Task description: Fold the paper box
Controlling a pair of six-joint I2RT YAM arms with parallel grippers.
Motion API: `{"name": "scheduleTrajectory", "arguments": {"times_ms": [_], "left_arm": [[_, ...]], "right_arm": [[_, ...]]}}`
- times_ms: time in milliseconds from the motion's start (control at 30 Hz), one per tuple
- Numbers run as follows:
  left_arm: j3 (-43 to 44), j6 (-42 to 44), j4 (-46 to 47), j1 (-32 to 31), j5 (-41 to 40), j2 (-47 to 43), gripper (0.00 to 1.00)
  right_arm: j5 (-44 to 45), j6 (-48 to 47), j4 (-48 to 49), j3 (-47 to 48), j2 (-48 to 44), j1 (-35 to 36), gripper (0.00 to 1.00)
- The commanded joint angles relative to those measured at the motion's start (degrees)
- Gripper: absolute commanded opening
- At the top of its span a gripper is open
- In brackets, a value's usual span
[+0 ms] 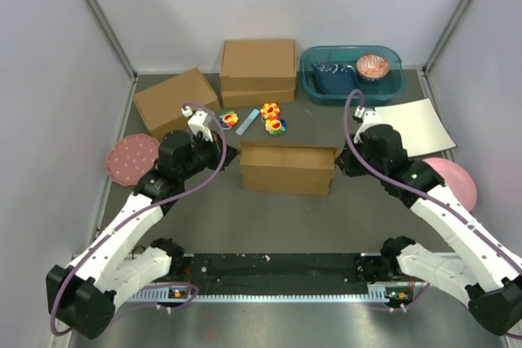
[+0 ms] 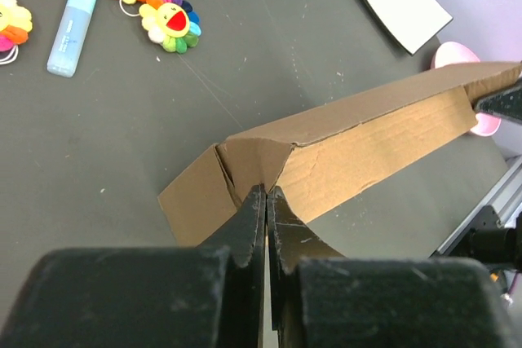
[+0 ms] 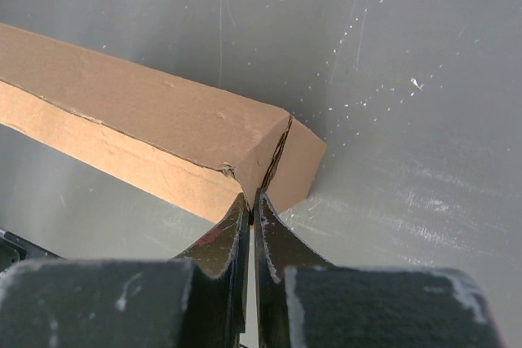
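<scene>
Closest to me, the black rail (image 1: 269, 270) is running along the near edge of the tabletop (image 1: 269, 218) between my two arm bases. My left arm (image 1: 134, 222) and right arm (image 1: 444, 209) are reaching forward from there and angling in toward each other.

My left jaws are pressing together with only a hairline showing between them. Their tips are resting against the folded left end of the paper box (image 1: 287, 167), right at the crease where the end flap is meeting the long side. My right jaws are likewise squeezing flat together, their tips touching the box's right end beside a slit in the cardboard corner. I cannot tell whether either pair is nipping a sliver of cardboard or only pushing on it.

The paper box is sitting in the middle of the tabletop, a long, low shape lying crosswise between my two wrists, with its left end flap bulging outward a little.

Beyond it, three plush flowers (image 1: 276, 126) and a pale blue tube (image 1: 248, 121) are lying in a loose cluster. A speckled pink plate (image 1: 132, 158) is lying off to the left beside my left arm. A plain pink plate (image 1: 457, 181) is lying to the right, partly under my right arm, with a white sheet (image 1: 416, 124) just behind it.

At the back, a small brown box (image 1: 175, 102) is sitting at an angle and a taller brown box (image 1: 258, 71) is standing beside it. A teal bin (image 1: 351, 97) is holding a pink shell-like thing (image 1: 372, 66) and something dark blue (image 1: 330, 77).
</scene>
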Motion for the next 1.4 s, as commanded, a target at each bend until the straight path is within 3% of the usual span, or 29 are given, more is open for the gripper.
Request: {"name": "scheduleTrajectory", "arguments": {"times_ms": [0, 333, 533, 567, 667, 967, 1133, 1367], "left_arm": [[-3.19, 5.01, 0.36, -1.0, 1.03, -3.55, 0.0], [-9.26, 7.3, 3.62, -1.52, -0.65, -5.57, 0.0], [-10.4, 7.4, 3.09, -5.38, -8.97, -6.36, 0.0], [-10.58, 6.43, 3.09, -6.0, -10.13, -6.37, 0.0], [-11.37, 5.64, 3.62, -8.38, -13.12, -6.28, 0.0], [-11.1, 5.46, 3.97, -11.19, -15.24, -5.31, 0.0], [-10.67, 5.81, 3.71, -11.19, -15.59, -4.96, 0.0], [-10.93, 5.64, 3.62, -11.19, -14.98, -4.61, 0.0]], "right_arm": [[-2.2, 0.02, -1.93, -1.36, 0.02, 1.45, 0.0], [-2.02, 0.02, -1.93, -3.56, -0.33, 1.54, 0.0], [-2.02, 0.2, -1.67, -3.13, -1.21, 1.45, 0.0], [-2.02, 0.28, -1.58, -2.86, -1.38, 1.62, 0.02], [-0.8, 0.46, -1.41, -1.37, -1.38, 1.54, 0.2], [3.77, -0.51, 0.26, 1.97, -4.11, 1.63, 0.38], [5.71, -0.86, 0.79, 2.68, -4.2, 1.45, 0.39], [6.86, -1.38, 3.78, 1.98, -4.29, 1.54, 0.27]]}}
